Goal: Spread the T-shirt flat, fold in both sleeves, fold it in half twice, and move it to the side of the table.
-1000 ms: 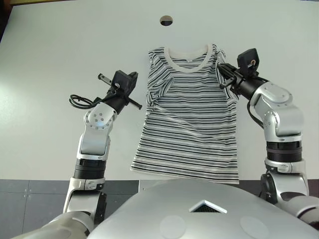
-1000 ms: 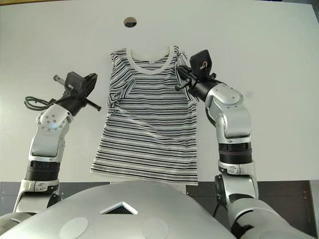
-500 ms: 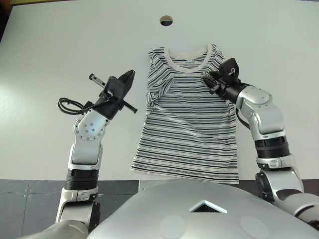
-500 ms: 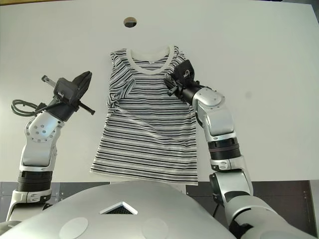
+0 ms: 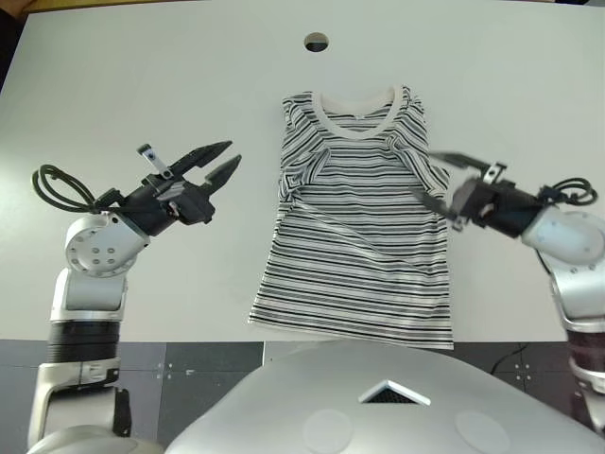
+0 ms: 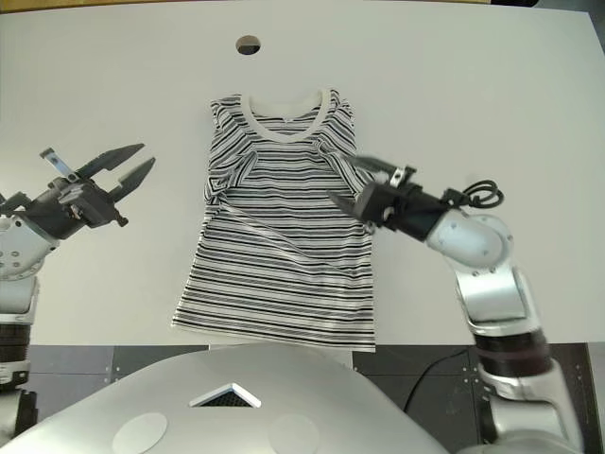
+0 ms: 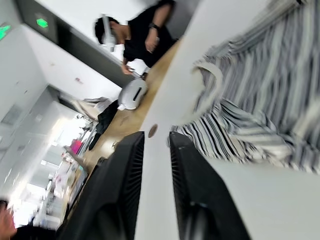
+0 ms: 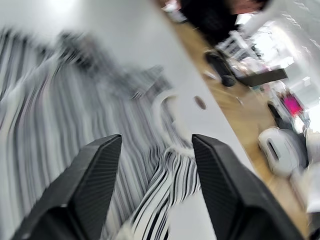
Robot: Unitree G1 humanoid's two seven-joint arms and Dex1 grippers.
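The black-and-white striped T-shirt [image 5: 359,222] lies face up in the middle of the white table [image 5: 142,85], collar away from me. Both sleeves are tucked in over the chest, and the fabric is wrinkled near its left shoulder. My left gripper [image 5: 219,163] hovers open over bare table, a hand's width left of the shirt, with nothing in it. My right gripper [image 5: 423,176] stands wide open above the shirt's right edge, holding nothing. In the right wrist view, the collar [image 8: 167,112] shows between the two black fingers [image 8: 95,190].
A small round hole [image 5: 316,42] sits in the table beyond the collar. Bare tabletop stretches on both sides of the shirt. The table's near edge [image 5: 217,342] runs just below the hem. A loose black cable [image 5: 52,184] loops off my left wrist.
My right gripper carried the right sleeve inward, let it go, opened wide and drew back to the right. My left gripper pulled away to the left and spread its fingers.
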